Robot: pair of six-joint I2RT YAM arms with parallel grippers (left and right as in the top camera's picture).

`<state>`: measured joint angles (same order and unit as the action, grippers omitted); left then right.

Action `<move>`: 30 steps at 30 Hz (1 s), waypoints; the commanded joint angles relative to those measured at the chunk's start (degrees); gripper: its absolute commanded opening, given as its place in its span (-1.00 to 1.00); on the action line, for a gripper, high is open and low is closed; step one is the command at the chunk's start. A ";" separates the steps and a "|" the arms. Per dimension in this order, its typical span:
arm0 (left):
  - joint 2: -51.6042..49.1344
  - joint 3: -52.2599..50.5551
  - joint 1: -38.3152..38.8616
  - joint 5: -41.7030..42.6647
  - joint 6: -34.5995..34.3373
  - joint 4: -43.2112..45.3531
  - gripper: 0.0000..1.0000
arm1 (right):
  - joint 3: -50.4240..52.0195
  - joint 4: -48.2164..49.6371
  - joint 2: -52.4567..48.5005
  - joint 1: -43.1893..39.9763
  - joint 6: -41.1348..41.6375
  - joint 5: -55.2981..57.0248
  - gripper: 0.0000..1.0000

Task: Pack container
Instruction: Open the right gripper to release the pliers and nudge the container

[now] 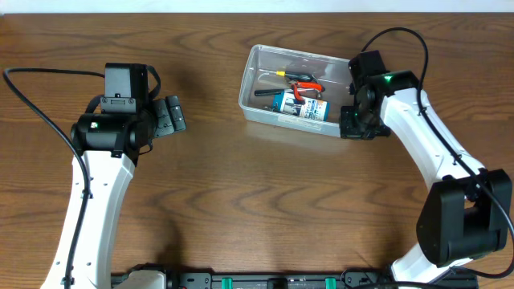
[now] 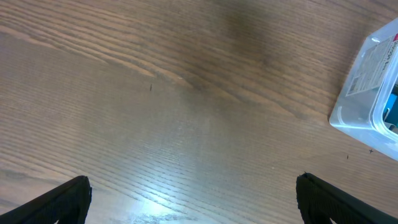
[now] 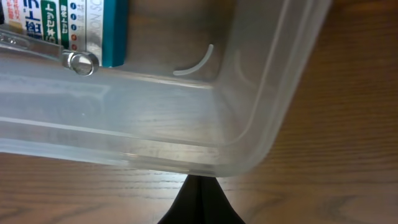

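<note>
Pressed together at the right gripper (image 3: 199,190), tips right under a rounded corner of the clear container (image 3: 124,112). Past those tips, inside, a blue-and-white box (image 1: 301,104) and red-handled pliers (image 1: 305,84). Spread wide at the left gripper (image 2: 193,202), well above bare desk (image 2: 155,93), with the container well apart, ahead and rightward.

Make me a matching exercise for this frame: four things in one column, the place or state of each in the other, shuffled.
1. clear rectangular plastic container
2. small blue-and-white box
3. left gripper
4. right gripper

A. shut, by the container's corner
B. open, away from the container
C. standing on the wooden table
D. lying inside the container

Pairs: 1-C, 2-D, 3-B, 4-A
</note>
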<state>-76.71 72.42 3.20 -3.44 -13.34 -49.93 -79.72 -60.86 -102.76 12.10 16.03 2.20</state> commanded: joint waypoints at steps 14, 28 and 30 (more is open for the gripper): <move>-0.02 0.68 -0.28 -0.87 -0.26 -0.17 0.96 | 0.35 6.86 -0.57 -0.70 -4.04 2.43 -0.97; -0.02 0.68 -0.28 -0.85 -0.26 -0.17 0.96 | -1.53 6.25 0.28 -1.68 -6.45 -2.29 -0.66; -0.02 0.68 -0.28 -0.87 -0.26 -0.17 0.96 | -2.91 5.55 1.20 -1.68 -6.45 -5.14 -0.52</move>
<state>-76.71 72.42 3.20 -3.44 -13.34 -49.93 -79.99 -54.98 -102.76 10.94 10.41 1.19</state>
